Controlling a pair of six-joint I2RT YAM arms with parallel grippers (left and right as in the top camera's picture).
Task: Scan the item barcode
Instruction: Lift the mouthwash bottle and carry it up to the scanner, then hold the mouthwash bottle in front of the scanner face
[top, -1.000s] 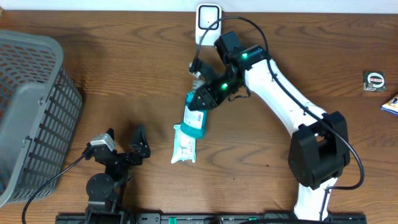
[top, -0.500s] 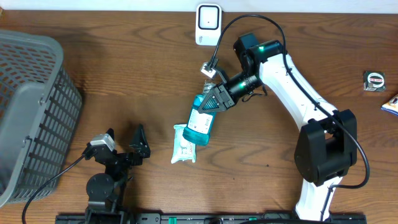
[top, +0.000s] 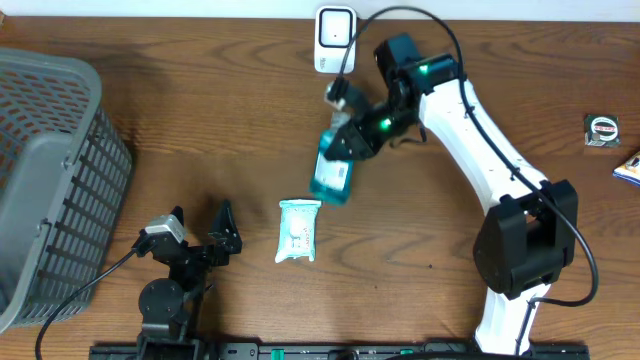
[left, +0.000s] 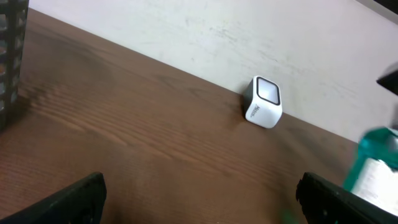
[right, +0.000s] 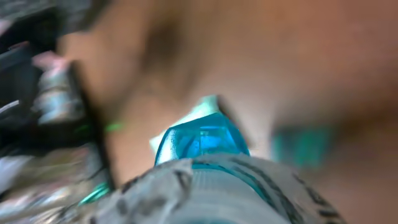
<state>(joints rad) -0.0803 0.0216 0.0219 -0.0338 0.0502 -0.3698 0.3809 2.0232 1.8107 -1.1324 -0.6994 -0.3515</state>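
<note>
My right gripper (top: 352, 142) is shut on a teal bottle with a white label (top: 331, 180) and holds it above the table, base toward the front. The bottle shows at the bottom centre of the blurred right wrist view (right: 205, 171). The white barcode scanner (top: 334, 38) stands at the table's far edge, a little beyond the bottle; in the left wrist view the scanner (left: 264, 101) faces forward and the bottle (left: 376, 168) shows at the right edge. My left gripper (top: 201, 228) rests open near the front left, with nothing between its fingers (left: 78, 196).
A white and green packet (top: 298, 231) lies flat on the table in front of the bottle. A grey mesh basket (top: 45, 180) fills the left side. A small dark box and a small item (top: 630, 168) sit at the far right edge.
The right arm has carried the bottle away from over the packet, back and to the right, nearer the scanner. The left arm has not moved.
</note>
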